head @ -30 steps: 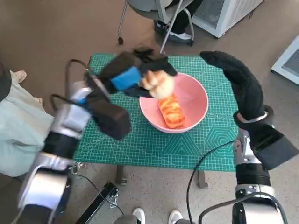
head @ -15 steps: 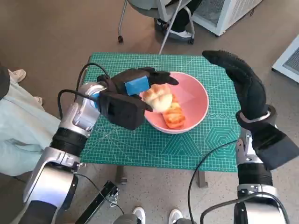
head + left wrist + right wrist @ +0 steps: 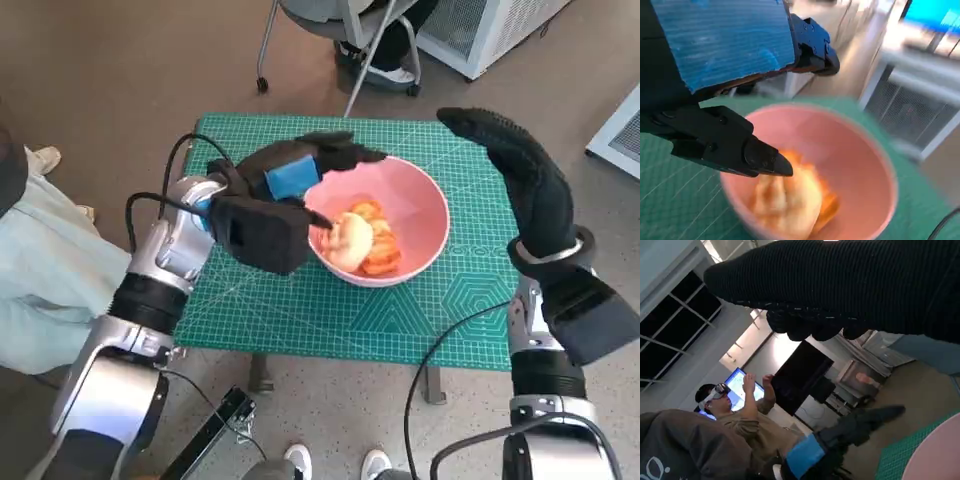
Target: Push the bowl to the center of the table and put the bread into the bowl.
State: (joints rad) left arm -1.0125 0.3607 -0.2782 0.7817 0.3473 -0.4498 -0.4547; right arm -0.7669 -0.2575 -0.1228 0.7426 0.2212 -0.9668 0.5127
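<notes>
A pink bowl [image 3: 420, 205] stands near the middle of the green cutting mat [image 3: 300, 300]. Inside it lie a pale bread roll [image 3: 350, 240] and an orange-brown pastry [image 3: 380, 250]. In the left wrist view the bread [image 3: 790, 200] is a blurred heap in the bowl [image 3: 865, 150]. My left hand [image 3: 300, 170] hovers over the bowl's left rim, fingers spread, holding nothing; its black fingers [image 3: 740, 147] stand just above the bread. My right hand [image 3: 520, 170] is raised at the bowl's right side, fingers extended and empty. The right wrist view shows the glove [image 3: 850, 285] and my left hand [image 3: 840, 437] farther off.
A chair [image 3: 340, 25] with wheeled legs stands beyond the table's far edge. White cabinets [image 3: 480, 30] stand at the back right. A person's light trousers [image 3: 40, 270] are close at the left. A person wearing a headset [image 3: 730, 410] shows in the right wrist view.
The pale roll has left my left hand and dropped into the bowl beside the pastry. My left hand's fingers have spread apart over the rim. The right hand has barely moved.
</notes>
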